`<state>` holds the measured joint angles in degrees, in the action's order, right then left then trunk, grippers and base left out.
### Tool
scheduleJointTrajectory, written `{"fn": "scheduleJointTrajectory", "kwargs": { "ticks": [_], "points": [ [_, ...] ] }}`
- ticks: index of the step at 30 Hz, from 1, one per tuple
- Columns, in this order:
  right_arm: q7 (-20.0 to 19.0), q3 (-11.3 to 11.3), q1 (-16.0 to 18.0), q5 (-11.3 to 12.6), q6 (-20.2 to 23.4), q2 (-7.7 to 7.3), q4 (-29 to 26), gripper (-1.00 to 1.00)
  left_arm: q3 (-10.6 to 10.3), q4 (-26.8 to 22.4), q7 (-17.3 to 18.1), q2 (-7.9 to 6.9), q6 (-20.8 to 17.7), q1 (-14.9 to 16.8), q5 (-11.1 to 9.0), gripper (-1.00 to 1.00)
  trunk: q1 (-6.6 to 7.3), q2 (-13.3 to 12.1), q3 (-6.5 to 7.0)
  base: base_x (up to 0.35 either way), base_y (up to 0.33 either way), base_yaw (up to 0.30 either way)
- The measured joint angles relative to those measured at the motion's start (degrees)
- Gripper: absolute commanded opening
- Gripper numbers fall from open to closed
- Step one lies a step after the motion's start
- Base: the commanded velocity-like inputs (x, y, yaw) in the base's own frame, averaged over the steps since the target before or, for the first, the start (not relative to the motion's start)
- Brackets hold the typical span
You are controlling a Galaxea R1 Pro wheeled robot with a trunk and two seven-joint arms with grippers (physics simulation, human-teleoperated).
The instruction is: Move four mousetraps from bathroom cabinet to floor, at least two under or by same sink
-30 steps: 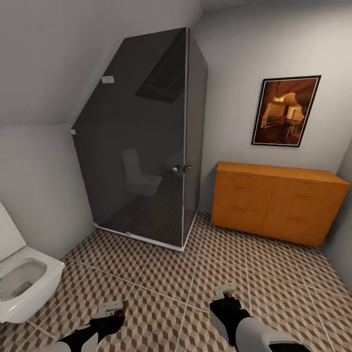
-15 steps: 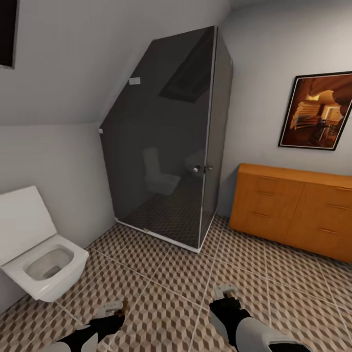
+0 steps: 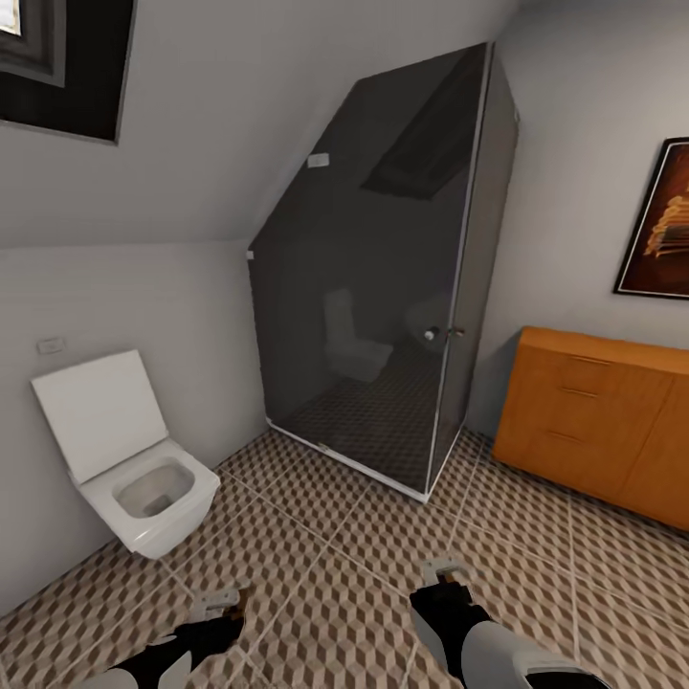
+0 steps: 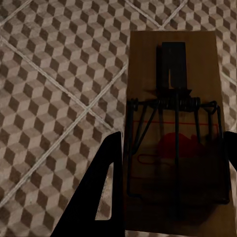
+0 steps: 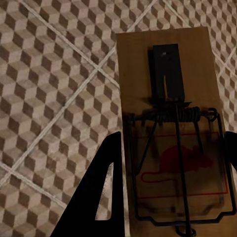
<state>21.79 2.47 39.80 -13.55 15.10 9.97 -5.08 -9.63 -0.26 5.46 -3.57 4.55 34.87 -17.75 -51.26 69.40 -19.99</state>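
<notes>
**Sloped-ceiling bathroom, a trap in each gripper**

The cube-patterned brown, beige and white tiled bathroom floor (image 3: pixel 325 536) runs beneath grey walls and a sloped ceiling. A dark smoked-glass shower enclosure (image 3: pixel 392 277) fills the corner, a white wall-hung toilet (image 3: pixel 144 478) with raised lid stands on the left, and a framed amber picture (image 3: pixel 660 225) hangs on the right above the orange-brown wooden cabinet (image 3: pixel 603 426), its drawers closed. Open floor lies between the robot and both.

The left gripper (image 3: pixel 218 603) has its jaws closed on a flat brown wooden mousetrap (image 4: pixel 175 123) with black wire spring and red mouse print. The right gripper (image 3: pixel 445 571) clamps a second mousetrap (image 5: pixel 173 123) alike, held above the tiles.
</notes>
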Motion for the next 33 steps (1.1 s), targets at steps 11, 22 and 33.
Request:
{"fn": "scheduleJointTrajectory", "kwargs": {
  "ticks": [11,22,33],
  "points": [
    [0.2,0.0,0.0,0.0,0.0,0.0,0.0,-1.0,0.1,0.0,0.1,-2.31,0.0,0.0,-0.1,-1.0,0.0,0.0,0.0,0.0,0.0,0.3],
    [0.2,0.0,0.0,0.0,0.0,0.0,0.0,-1.0,0.0,0.0,0.1,-4.21,0.0,-0.3,-0.1,-1.0,0.0,0.0,0.0,0.0,0.0,0.3],
    [0.4,0.0,0.0,-0.1,0.0,0.0,0.0,-1.0,0.1,0.0,0.1,-7.38,1.8,-3.4,-1.0,-1.0,0.0,0.0,0.0,0.0,0.0,0.3]
  ]
}}
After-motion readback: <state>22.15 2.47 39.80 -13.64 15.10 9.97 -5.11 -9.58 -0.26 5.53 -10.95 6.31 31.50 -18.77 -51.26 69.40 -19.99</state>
